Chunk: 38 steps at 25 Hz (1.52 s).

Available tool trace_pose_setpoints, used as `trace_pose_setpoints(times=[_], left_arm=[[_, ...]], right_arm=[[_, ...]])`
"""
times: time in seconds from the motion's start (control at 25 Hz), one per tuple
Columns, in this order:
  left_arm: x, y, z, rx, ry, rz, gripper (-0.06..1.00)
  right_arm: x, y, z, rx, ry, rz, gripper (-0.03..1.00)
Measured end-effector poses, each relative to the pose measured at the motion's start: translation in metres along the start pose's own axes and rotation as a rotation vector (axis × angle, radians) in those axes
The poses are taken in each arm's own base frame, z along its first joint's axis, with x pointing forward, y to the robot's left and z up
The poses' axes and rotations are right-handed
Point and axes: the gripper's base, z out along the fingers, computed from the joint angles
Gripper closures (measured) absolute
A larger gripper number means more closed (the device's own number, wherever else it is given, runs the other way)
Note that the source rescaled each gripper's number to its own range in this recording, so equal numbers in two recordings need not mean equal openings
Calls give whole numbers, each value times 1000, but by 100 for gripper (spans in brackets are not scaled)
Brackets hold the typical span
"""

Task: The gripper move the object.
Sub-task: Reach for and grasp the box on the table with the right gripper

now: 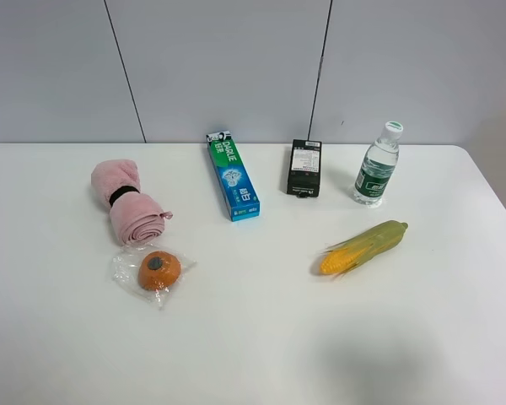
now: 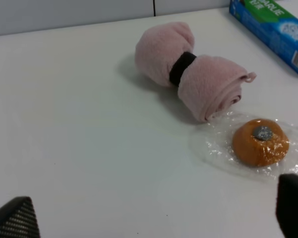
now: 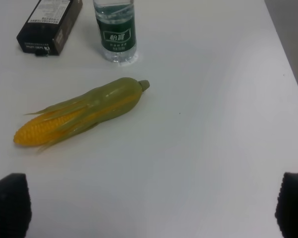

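The object, a flat black box with a white label (image 1: 304,167), lies at the back middle of the white table, between the toothpaste box and the water bottle. It also shows in the right wrist view (image 3: 49,24). My right gripper (image 3: 150,206) is open and empty, hovering well short of the box, nearer the corn cob (image 3: 82,111). My left gripper (image 2: 153,213) is open and empty, close to the wrapped orange (image 2: 260,142). Neither arm shows in the exterior high view.
A blue-green toothpaste box (image 1: 233,175) lies left of the black box. A water bottle (image 1: 377,165) stands to its right. The corn cob (image 1: 363,246) lies in front of the bottle. A rolled pink towel (image 1: 126,201) and the wrapped orange (image 1: 158,270) sit at the left.
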Motion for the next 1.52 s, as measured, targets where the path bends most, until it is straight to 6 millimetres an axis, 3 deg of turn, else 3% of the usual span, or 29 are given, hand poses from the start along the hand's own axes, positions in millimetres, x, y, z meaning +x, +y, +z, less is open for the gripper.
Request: trace_pose_setpoints(times=[1.52], left_arm=[[0, 0, 0, 0, 0, -1, -6]], right_arm=[[0, 0, 0, 0, 0, 0, -3]])
